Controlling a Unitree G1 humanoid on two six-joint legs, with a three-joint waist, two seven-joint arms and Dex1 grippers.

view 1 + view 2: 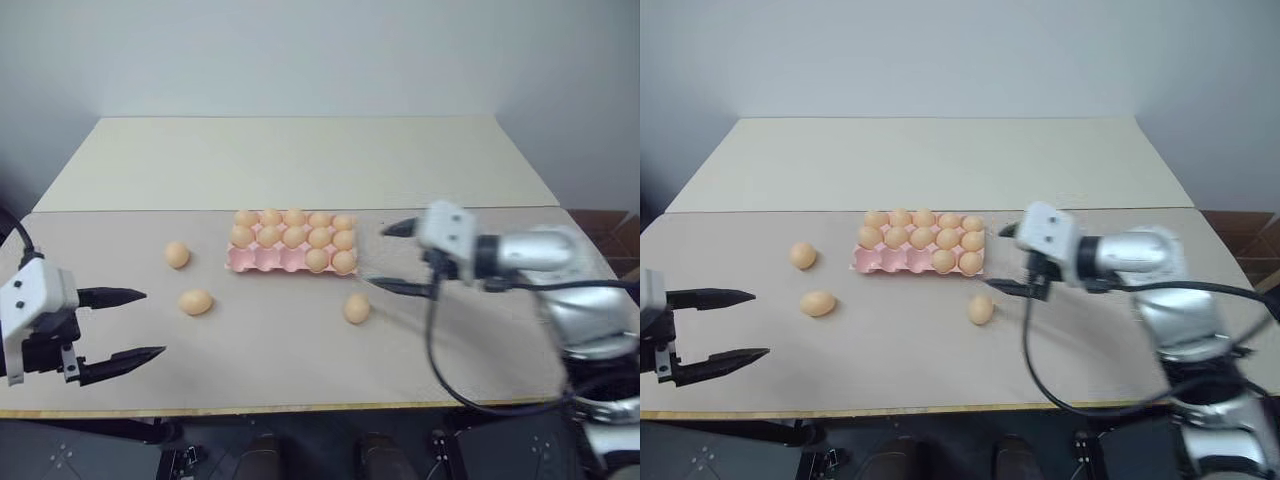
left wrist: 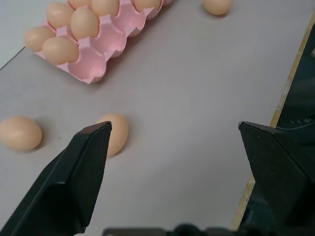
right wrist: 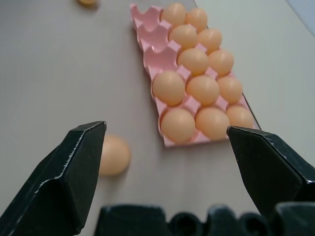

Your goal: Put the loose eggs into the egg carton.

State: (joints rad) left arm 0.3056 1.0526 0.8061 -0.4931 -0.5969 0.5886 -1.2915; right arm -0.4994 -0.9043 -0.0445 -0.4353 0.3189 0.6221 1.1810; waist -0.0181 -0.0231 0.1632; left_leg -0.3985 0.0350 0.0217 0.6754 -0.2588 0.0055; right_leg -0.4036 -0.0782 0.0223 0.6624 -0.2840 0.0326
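Note:
The pink egg carton [image 1: 262,260] lies mid-table with several eggs in it; the left cups of its front row are bare. Three loose eggs rest on the table: one [image 1: 177,255] left of the carton, one [image 1: 195,302] nearer the front, and one [image 1: 357,309] off the carton's front right corner. My left gripper [image 1: 153,322] hovers open at the front left, pointing toward the nearer left egg [image 2: 117,132], with nothing between its fingers. My right gripper [image 1: 380,257] is open and empty just right of the carton [image 3: 160,54], above the right loose egg [image 3: 114,155].
The table's front edge [image 1: 300,408] runs just below the left gripper. A second, lighter table [image 1: 300,160] adjoins at the back. A black cable [image 1: 435,350] hangs from the right arm over the table's front right.

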